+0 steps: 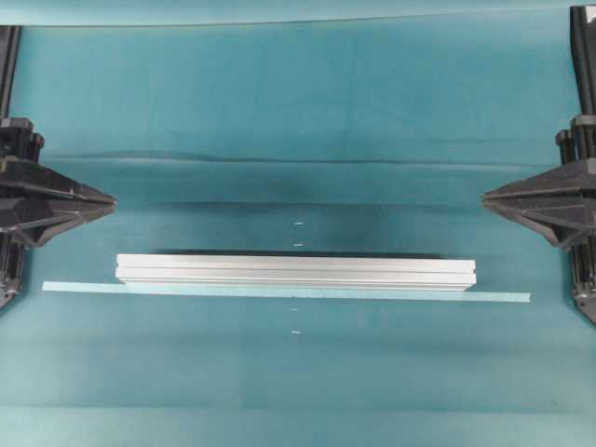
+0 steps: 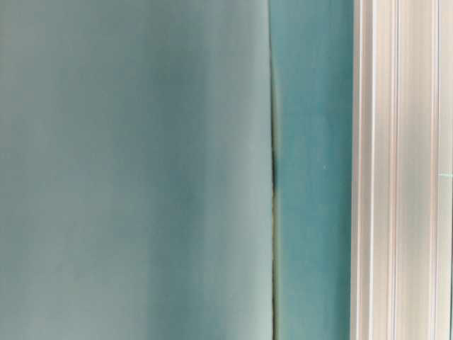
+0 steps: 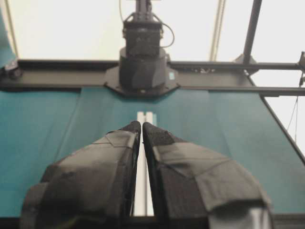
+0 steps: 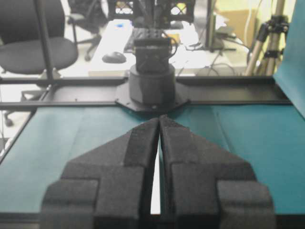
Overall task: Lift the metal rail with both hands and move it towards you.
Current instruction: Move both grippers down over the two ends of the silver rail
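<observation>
Open teal mat (image 1: 298, 102) between left pincer (image 1: 114, 198), right pincer (image 1: 483, 196); metal rail (image 1: 296, 272) unobstructed, tape strip (image 1: 279, 291) alongside.

The left gripper (image 1: 112, 198) sits at nine o'clock and the right gripper (image 1: 484, 196) at three, tips pointing inward at each other, fingers pressed nearly together, holding nothing.
</observation>
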Robot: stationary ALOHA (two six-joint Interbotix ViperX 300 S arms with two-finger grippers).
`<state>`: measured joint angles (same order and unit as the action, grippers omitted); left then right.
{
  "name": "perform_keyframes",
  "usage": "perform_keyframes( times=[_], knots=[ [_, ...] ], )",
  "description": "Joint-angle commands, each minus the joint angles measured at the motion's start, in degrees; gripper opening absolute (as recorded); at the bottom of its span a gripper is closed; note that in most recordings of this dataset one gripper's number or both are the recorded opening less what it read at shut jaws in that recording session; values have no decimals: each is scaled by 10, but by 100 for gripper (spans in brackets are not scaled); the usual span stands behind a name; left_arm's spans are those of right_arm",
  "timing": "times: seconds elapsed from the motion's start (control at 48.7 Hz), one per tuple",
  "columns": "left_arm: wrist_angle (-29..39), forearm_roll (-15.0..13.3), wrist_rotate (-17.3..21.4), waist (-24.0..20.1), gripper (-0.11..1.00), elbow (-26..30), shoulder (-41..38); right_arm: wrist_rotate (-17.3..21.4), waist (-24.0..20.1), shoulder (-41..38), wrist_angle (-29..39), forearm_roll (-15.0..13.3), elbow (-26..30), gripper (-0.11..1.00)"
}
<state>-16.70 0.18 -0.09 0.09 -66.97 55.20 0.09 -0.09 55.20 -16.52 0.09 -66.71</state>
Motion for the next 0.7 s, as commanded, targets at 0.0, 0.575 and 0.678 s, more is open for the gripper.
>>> perform_keyframes(
  times=[0.0,0.575,0.678],
  knots=[
    [40,4,-18,0,14,29,0,8,1,1,-4,5,9,14],
    [460,9,-39,-1,-6,218,-84,42,16,-83,512,52,206,-2],
    [497,8,-36,-1,-6,240,-120,42,17,-135,580,52,243,-2]
  ],
)
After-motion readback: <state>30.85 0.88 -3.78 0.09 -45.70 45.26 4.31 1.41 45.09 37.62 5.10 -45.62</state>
